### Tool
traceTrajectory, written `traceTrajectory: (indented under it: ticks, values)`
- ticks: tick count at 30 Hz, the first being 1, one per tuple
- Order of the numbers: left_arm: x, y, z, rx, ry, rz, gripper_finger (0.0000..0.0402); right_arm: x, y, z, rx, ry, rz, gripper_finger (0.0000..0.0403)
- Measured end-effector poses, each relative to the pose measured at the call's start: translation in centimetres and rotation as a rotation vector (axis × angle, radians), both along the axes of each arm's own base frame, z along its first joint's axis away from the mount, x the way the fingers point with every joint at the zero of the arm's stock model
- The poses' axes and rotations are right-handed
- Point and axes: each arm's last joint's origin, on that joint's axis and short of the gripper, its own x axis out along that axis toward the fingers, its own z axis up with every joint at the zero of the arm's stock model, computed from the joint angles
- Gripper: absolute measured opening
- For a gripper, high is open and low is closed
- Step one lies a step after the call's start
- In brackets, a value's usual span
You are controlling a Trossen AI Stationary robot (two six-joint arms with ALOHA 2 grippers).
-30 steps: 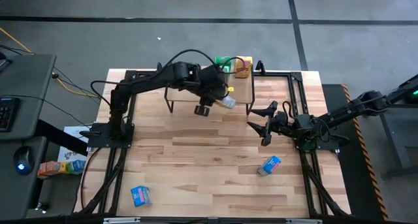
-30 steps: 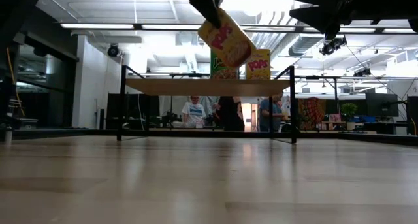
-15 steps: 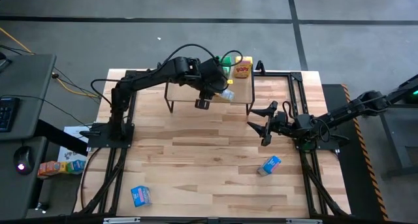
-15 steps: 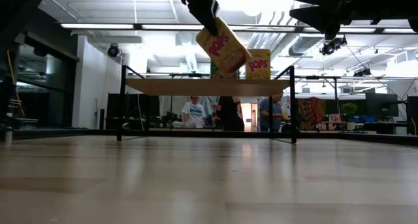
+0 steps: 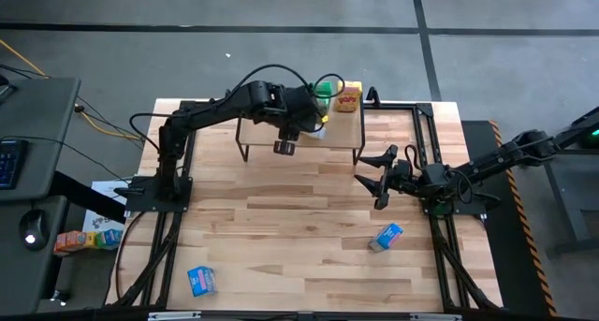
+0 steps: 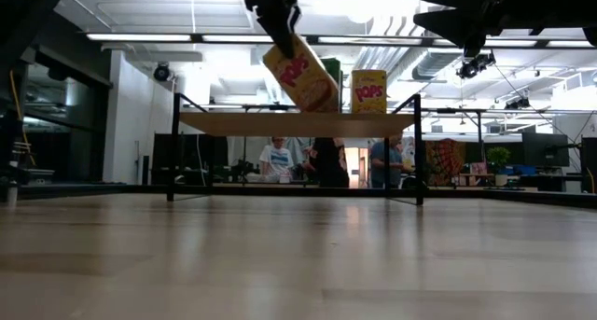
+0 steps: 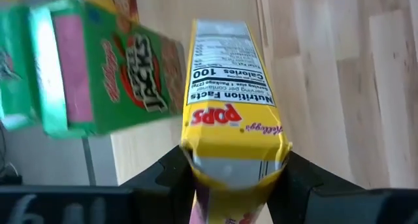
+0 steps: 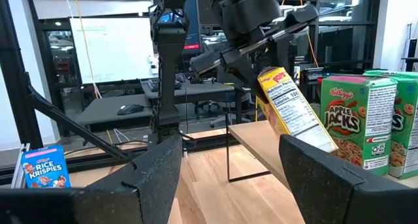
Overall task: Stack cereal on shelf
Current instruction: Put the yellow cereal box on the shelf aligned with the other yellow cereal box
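The left gripper (image 6: 280,26) pinches the top of a yellow-and-red mini cereal box (image 6: 300,74) — its long axis tilted, lower end nearly touching the low light-wood shelf (image 6: 297,124) beside the green box (image 8: 356,123).

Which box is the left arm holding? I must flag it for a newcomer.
Find the shelf at the table's far edge. Above it the left end effector grips a yellow Corn Pops box, tilted in mid-air, while the other Corn Pops box and the green Apple Jacks boxes stand upright.
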Motion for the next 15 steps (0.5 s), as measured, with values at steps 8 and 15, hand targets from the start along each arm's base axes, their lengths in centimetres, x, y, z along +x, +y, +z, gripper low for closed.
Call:
traceTrajectory:
  ticks: [8, 15]
  values:
    - [-0.50, -0.11, -0.16, -0.021, 0.043, 0.030, 0.0138, 0.00, 0.00, 0.00, 0.000, 0.000, 0.000, 0.0251]
    - [0.07, -0.08, 0.06, -0.026, -0.015, -0.012, 0.0138, 0.00, 0.00, -0.01, 0.000, 0.001, 0.000, 0.0251]
